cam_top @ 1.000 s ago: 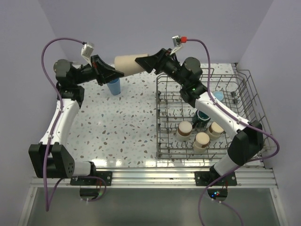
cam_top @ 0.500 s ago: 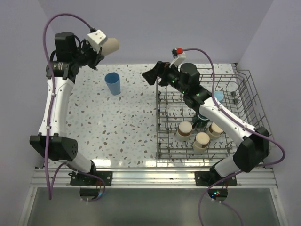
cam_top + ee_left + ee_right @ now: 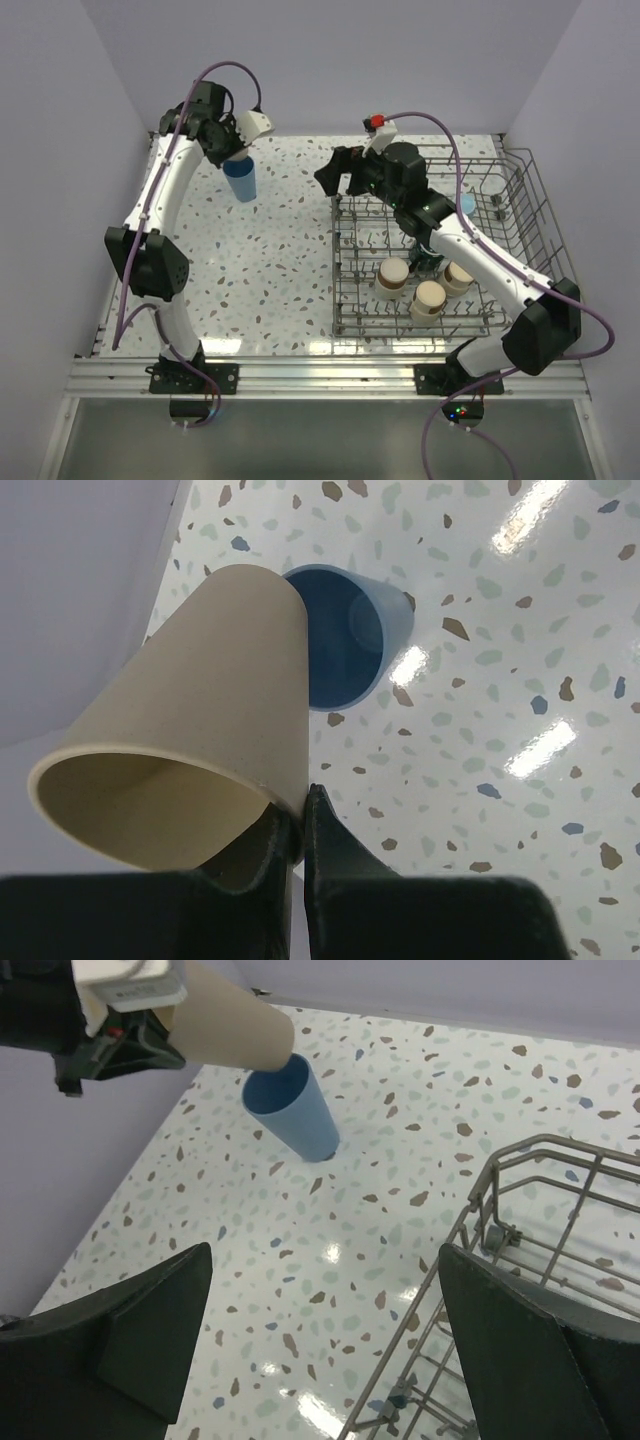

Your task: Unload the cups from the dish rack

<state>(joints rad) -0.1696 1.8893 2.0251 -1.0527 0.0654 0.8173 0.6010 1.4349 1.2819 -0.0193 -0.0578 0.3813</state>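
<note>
one tumbler (image 3: 200,700) clamped in left pincer (image 3: 301,805)

no text or label can be read.

The left gripper (image 3: 303,805) has carried the beige tumbler (image 3: 190,730) to above the blue tumbler (image 3: 350,630). The right gripper (image 3: 325,1250) has let go and opened wide.
</note>
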